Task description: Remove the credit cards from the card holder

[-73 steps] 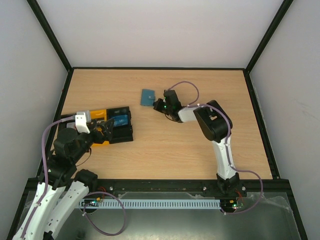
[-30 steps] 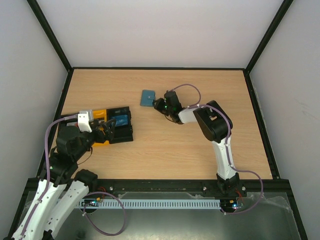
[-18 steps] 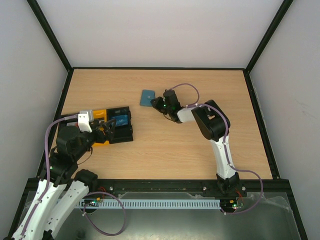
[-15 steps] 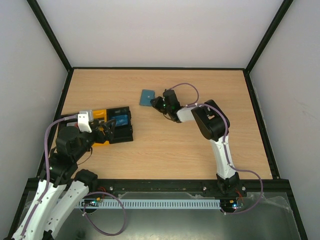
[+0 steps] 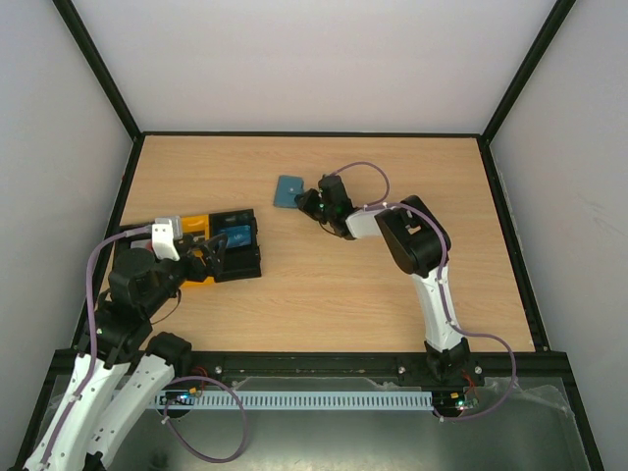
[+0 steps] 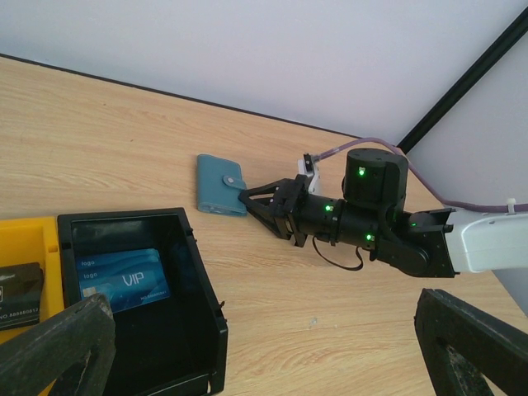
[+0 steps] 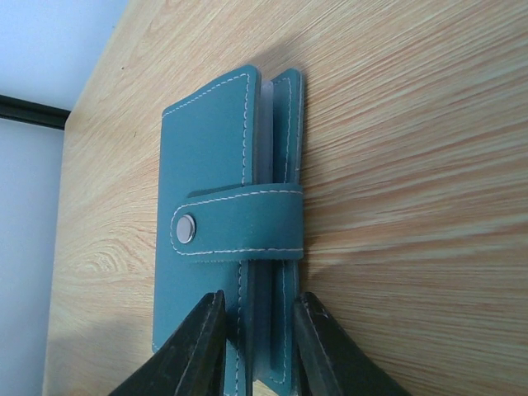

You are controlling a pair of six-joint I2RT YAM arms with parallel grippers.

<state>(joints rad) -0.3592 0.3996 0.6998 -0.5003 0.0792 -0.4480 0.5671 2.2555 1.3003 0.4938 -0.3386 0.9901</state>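
Observation:
The teal-blue card holder (image 5: pixel 288 190) lies flat and snapped shut on the wooden table at the back centre. It also shows in the left wrist view (image 6: pixel 221 183) and fills the right wrist view (image 7: pixel 223 206), its strap and stud on top. My right gripper (image 5: pixel 304 201) (image 6: pixel 242 196) (image 7: pixel 257 330) lies low on the table with its two fingers part open around the holder's near open edge, one on each side. My left gripper (image 5: pixel 211 253) (image 6: pixel 272 363) is open wide and empty above the black tray. A blue card (image 6: pixel 120 280) lies in that tray.
A black tray (image 5: pixel 240 263) (image 6: pixel 206 305) and a yellow tray (image 5: pixel 194 225) (image 6: pixel 25 239) stand side by side at the left. A dark card (image 6: pixel 16 285) lies in the yellow one. Black frame posts and white walls ring the table.
My right gripper has crept left towards the card holder until its fingertips are on the holder's edge. The left arm has barely shifted.

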